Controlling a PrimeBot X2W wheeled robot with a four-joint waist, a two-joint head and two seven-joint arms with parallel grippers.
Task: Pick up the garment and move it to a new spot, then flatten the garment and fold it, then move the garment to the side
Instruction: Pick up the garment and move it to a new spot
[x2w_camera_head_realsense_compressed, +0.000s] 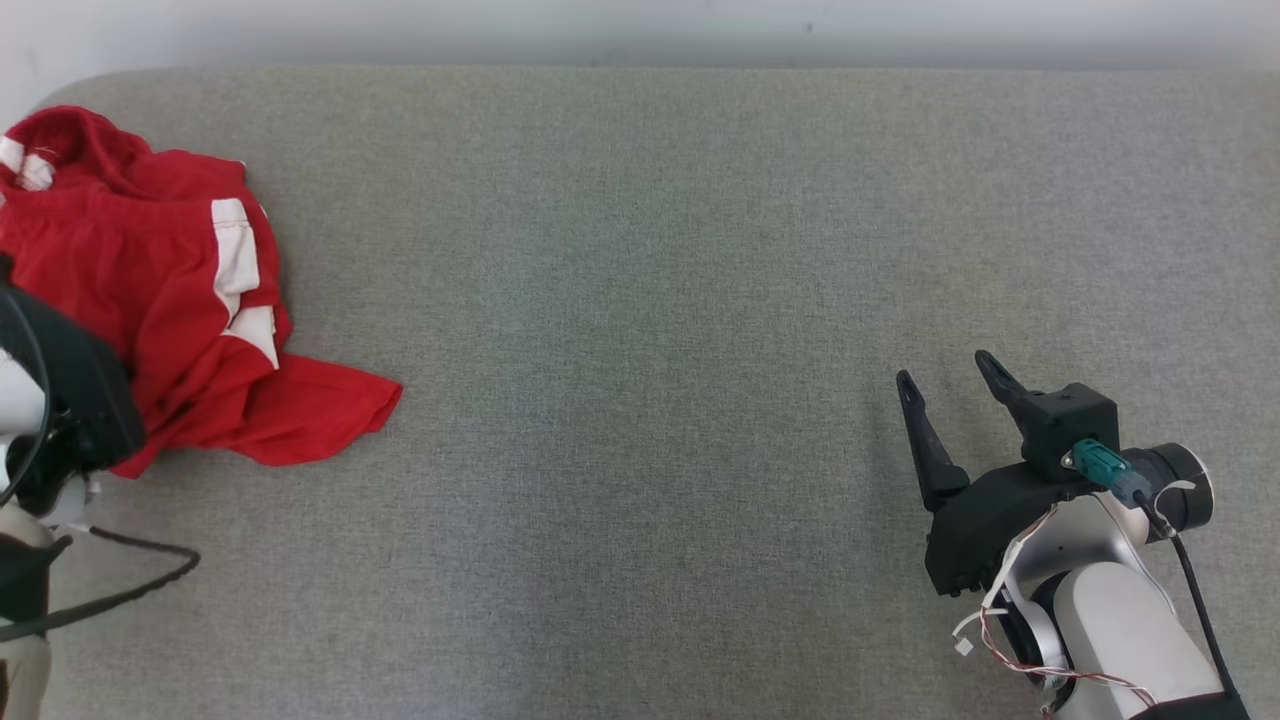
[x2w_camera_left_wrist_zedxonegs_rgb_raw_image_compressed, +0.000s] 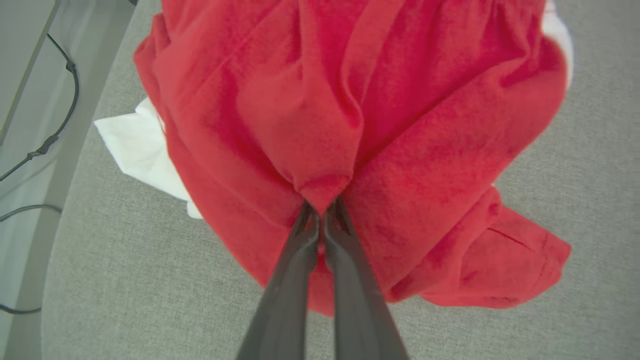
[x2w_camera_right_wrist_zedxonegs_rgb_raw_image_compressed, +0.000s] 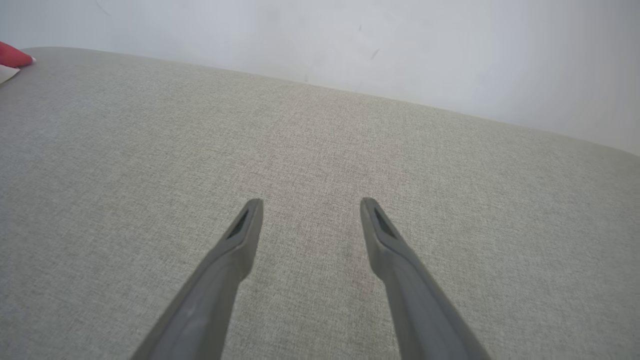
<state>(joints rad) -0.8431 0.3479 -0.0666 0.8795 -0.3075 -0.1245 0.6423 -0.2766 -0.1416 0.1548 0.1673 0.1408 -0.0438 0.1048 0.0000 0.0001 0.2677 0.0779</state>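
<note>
L claw (x2w_camera_left_wrist_zedxonegs_rgb_raw_image_compressed: 322, 212) clamped on red garment (x2w_camera_left_wrist_zedxonegs_rgb_raw_image_compressed: 410, 115) fold, R claw (x2w_camera_head_realsense_compressed: 945, 368) apart, pointing fwd over gray surface (x2w_camera_head_realsense_compressed: 640, 300).

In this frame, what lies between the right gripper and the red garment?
Only bare grey padded surface: the head view shows it unbroken from the right gripper across to the garment at the far left.

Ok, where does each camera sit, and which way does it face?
Head view: on the head, looking down at the grey fabric surface; left arm at left, open right gripper lower right.
Left wrist view: along the left gripper, shut on the red garment.
Right wrist view: along its open fingers, across the surface toward a white wall.
Shared: the garment, in all three.
</note>
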